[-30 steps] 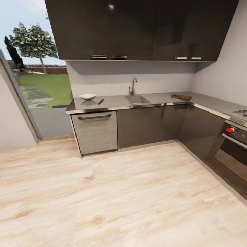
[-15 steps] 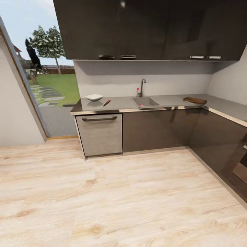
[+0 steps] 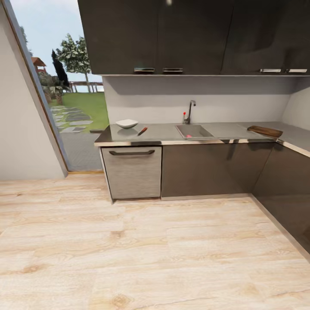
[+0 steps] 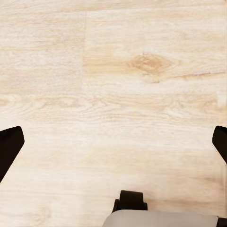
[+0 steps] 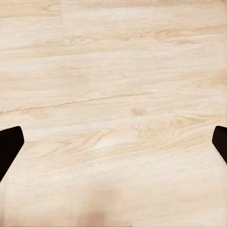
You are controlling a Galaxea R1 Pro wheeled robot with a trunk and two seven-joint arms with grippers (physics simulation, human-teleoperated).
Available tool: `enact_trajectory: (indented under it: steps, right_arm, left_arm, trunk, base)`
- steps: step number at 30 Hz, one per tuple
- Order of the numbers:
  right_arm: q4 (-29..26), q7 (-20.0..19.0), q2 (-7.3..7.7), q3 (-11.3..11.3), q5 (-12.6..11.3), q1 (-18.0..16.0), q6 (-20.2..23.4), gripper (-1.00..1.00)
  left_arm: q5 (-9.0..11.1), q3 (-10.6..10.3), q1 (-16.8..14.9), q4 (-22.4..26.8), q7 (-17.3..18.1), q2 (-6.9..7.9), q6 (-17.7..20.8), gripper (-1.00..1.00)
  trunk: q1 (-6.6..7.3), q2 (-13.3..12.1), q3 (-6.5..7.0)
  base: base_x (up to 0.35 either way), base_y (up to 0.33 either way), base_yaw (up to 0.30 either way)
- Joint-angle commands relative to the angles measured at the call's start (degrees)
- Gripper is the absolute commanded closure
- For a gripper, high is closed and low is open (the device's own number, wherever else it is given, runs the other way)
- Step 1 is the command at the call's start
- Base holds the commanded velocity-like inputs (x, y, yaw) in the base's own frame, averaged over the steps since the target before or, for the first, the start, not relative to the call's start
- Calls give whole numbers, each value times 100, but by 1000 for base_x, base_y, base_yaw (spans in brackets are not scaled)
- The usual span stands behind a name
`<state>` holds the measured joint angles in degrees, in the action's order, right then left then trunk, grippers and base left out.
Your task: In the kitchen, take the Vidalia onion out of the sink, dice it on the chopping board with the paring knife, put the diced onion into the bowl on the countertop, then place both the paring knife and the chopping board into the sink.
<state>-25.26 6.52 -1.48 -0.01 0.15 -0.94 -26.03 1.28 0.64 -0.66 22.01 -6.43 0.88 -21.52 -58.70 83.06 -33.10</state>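
A pale wooden floor (image 3: 155,249) spreads out ahead of the robot, and both grippers hang over it with nothing between their fingers: the left gripper (image 4: 113,144) shows a dark fingertip at either edge of its wrist view, spread wide apart, and the right gripper (image 5: 113,142) stands the same way, jaws wide and empty above bare planks. Far ahead of both grippers, across the floor, runs the countertop (image 3: 165,133), glossy grey over dark cabinets, with dark wall cupboards (image 3: 193,36) above and a tall glazed opening (image 3: 64,86) onto a garden at its left end. Set into the countertop is the sink (image 3: 193,131), with its faucet (image 3: 190,111) rising behind. At the countertop's right end, well apart from the sink, lies the chopping board (image 3: 265,131). On the left stretch sits the white bowl (image 3: 127,123), and just beside it, toward the sink, the paring knife (image 3: 142,131) lies flat. Inside the basin a tiny pinkish spot at the near rim is the Vidalia onion (image 3: 188,135), mostly hidden by the edge.
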Motion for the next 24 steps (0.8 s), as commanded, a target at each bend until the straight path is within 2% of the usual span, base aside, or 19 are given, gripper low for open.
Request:
enact_trajectory:
  steps: [1,24]
  right_arm:
    - [4,18,-2,1,1,-3,-16,-100]
    - [4,20,-2,1,0,-3,-16,-100]
  left_arm:
    - [13,-1,-3,-3,-7,0,-18,-100]
    - [13,-3,-1,-3,-7,0,-18,-100]
  trunk:
    - [-2,2,-5]
    - [-2,2,-5]
  base:
    - [262,-97,40]
    - [262,-80,5]
